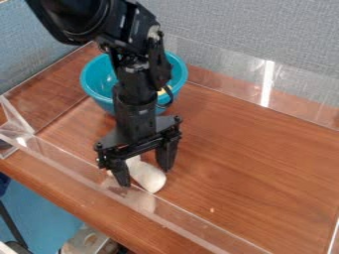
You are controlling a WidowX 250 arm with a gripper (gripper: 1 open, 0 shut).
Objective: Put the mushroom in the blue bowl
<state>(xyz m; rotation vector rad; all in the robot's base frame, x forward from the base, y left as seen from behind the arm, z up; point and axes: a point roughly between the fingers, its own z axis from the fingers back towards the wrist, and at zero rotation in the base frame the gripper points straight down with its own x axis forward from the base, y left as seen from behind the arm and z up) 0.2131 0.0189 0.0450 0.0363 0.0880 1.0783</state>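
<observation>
Your gripper (pixel 142 166) points straight down over the wooden table (pixel 252 149), and its two black fingers (pixel 171 156) stand spread wide apart, closed on nothing. Between and just below those fingers you can see the mushroom (pixel 146 178), lying on its side on the table near the front edge; what shows of it is mostly pale and whitish, and the fingers hide part of it, so you cannot make out its cap clearly from this view. One finger stands to the left of the mushroom and the other to its right, so the jaws straddle it, but you cannot tell whether either finger touches it. The mushroom lies just behind the clear plastic wall (pixel 199 213) that runs along the front of the table; the same kind of clear wall stands along the far side as well. The blue bowl (pixel 103 77) sits on the table at the back left, well apart from the mushroom, and the black arm (pixel 133 79) rises in front of it and covers much of its middle. Inside the bowl, beside the arm, you can see a small yellow piece (pixel 163 92) resting against the inner wall. A grey-blue backdrop (pixel 252 25) stands behind the table.
</observation>
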